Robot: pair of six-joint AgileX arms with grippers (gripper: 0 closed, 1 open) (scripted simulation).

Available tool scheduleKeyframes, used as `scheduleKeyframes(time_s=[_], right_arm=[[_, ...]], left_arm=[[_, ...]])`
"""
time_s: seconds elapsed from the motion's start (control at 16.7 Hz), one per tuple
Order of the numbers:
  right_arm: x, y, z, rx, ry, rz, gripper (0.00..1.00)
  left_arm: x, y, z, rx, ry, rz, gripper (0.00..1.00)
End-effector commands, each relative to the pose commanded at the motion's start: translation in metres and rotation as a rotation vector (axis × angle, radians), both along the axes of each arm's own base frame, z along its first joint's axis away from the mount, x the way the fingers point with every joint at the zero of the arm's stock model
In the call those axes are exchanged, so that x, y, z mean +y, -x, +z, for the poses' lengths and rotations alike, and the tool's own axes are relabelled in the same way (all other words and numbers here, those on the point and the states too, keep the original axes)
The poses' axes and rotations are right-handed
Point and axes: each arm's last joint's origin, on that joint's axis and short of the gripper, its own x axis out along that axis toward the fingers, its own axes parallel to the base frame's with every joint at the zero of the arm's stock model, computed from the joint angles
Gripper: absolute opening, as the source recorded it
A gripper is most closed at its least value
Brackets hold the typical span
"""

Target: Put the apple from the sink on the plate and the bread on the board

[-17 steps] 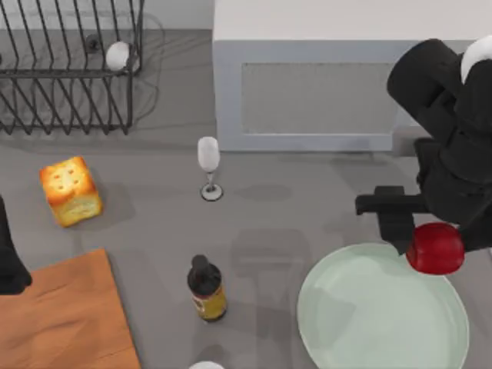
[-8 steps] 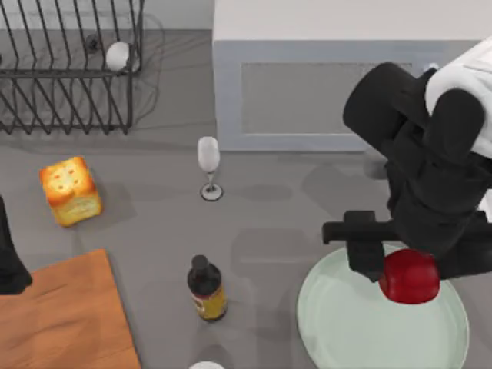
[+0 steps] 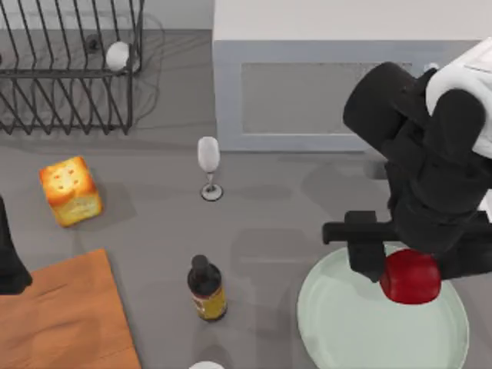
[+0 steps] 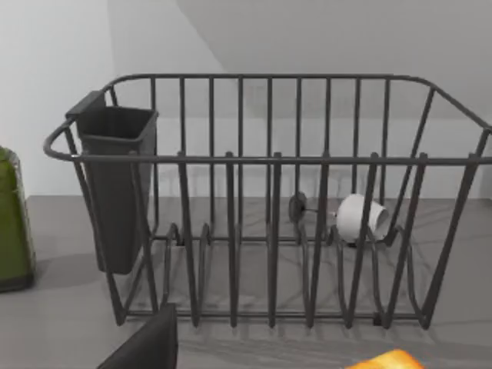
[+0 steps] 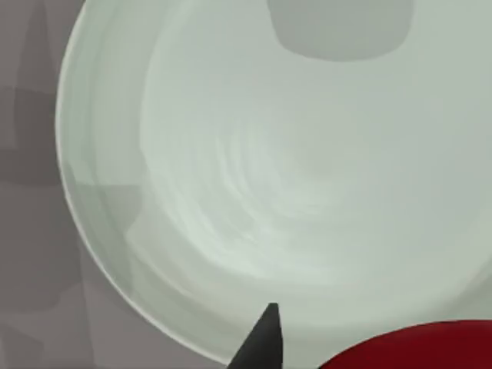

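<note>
My right gripper (image 3: 411, 267) is shut on the red apple (image 3: 413, 278) and holds it over the far part of the mint-green plate (image 3: 346, 330). The right wrist view looks down on the plate (image 5: 269, 177), with the apple (image 5: 419, 350) beside a dark fingertip (image 5: 261, 342). The bread (image 3: 71, 191) sits on the table at the left, apart from the wooden board (image 3: 61, 315) at the front left; its top edge shows in the left wrist view (image 4: 388, 360). My left arm (image 3: 9, 261) is parked at the left edge, over the board's corner.
A dark bottle (image 3: 206, 288) stands between board and plate, and a wine glass (image 3: 208, 165) stands behind it. A wire dish rack (image 3: 69, 69) with a white cup (image 3: 118, 55) fills the back left. The pale grey microwave is at the back.
Over the last second my right arm carried the apple left and toward the front, from the plate's far right rim to over the plate. It has barely moved in the last half second.
</note>
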Motion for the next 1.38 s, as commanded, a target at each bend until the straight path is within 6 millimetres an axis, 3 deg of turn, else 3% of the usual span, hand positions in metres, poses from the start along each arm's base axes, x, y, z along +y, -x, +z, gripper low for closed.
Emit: scheduleKeyframes(time_s=[0.36, 1.02, 1.38], right_arm=[[0.0, 0.0, 0.0, 0.0, 0.0, 0.0, 0.98], [-0.002, 0.0, 0.0, -0.006, -0.004, -0.001, 1.0], [-0.043, 0.013, 0.012, -0.182, -0.12, 0.0, 1.0]], left_arm=[[0.0, 0.0, 0.0, 0.0, 0.0, 0.0, 1.0], [0.0, 0.0, 0.0, 0.0, 0.0, 0.0, 1.0], [0.0, 0.0, 0.0, 0.0, 0.0, 0.0, 1.0]])
